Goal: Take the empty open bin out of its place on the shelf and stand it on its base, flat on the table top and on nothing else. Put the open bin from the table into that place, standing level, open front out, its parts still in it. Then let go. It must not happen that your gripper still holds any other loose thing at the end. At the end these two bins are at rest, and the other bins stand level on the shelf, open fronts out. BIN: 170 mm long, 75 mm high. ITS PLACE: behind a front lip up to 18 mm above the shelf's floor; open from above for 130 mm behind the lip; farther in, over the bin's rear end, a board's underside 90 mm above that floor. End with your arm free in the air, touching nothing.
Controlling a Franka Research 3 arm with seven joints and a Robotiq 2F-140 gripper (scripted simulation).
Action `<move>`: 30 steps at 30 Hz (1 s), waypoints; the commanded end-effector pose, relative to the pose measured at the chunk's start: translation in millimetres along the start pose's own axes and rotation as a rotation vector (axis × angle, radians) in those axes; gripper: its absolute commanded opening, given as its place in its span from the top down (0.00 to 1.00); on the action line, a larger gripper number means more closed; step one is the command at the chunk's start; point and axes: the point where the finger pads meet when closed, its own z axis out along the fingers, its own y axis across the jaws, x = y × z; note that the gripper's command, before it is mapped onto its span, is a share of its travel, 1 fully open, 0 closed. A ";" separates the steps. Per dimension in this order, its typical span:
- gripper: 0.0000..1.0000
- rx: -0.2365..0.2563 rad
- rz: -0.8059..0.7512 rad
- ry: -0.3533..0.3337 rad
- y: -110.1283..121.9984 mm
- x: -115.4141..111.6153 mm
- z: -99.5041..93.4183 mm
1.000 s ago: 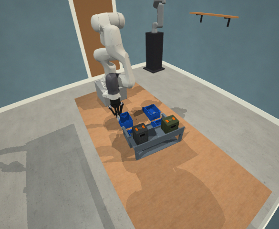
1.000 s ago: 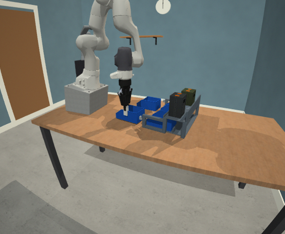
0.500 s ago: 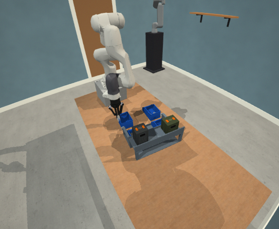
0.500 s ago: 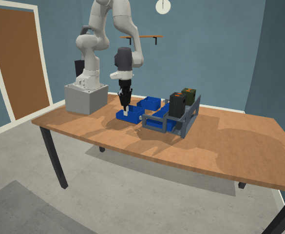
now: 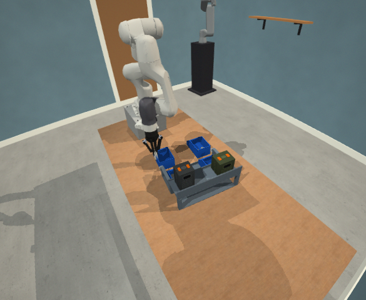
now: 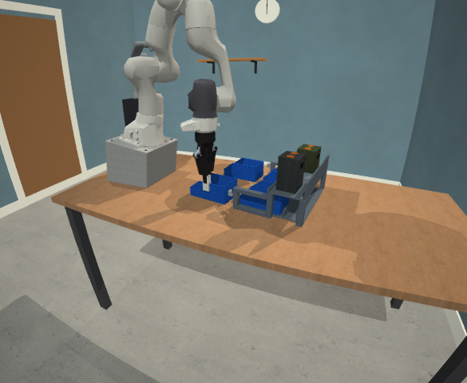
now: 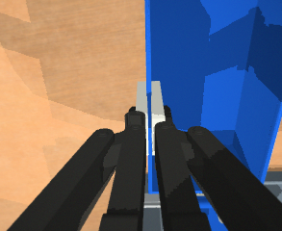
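Note:
My gripper (image 5: 156, 155) (image 6: 207, 183) (image 7: 148, 95) points down and is shut on one long side wall of an empty blue bin (image 5: 168, 162) (image 6: 215, 196) (image 7: 179, 63). One finger is inside the bin, the other outside. The bin looks about level, outside the shelf (image 5: 205, 184) (image 6: 316, 177), with its rear end close to it. I cannot tell whether its base touches the table. A second blue bin (image 5: 204, 151) (image 6: 253, 169) stands on the table farther across, with small light parts inside. Other blue bins sit in the shelf, partly hidden.
A dark grey case (image 5: 184, 177) (image 6: 289, 175) and an olive green case (image 5: 224, 164) (image 6: 312, 159) stand on top of the shelf, towards its rear. The shelf's side frame (image 6: 270, 206) is near the held bin. The robot's base block (image 6: 128, 164) stands behind the gripper.

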 end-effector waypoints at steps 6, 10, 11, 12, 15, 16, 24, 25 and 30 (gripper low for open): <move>1.00 0.004 -0.003 -0.008 -2.0 -2.7 -0.4; 1.00 0.004 -0.003 -0.008 -2.0 -2.7 -0.4; 0.85 0.004 -0.003 -0.008 -2.0 -2.7 -0.4; 0.85 0.004 -0.003 -0.008 -2.0 -2.7 -0.4; 0.85 0.004 -0.003 -0.008 -2.0 -2.7 -0.4; 0.85 0.004 -0.003 -0.008 -2.0 -2.7 -0.4; 0.85 0.004 -0.003 -0.008 -2.0 -2.7 -0.4; 0.85 0.004 -0.003 -0.008 -2.0 -2.7 -0.4; 0.85 0.004 -0.003 -0.008 -2.0 -2.7 -0.4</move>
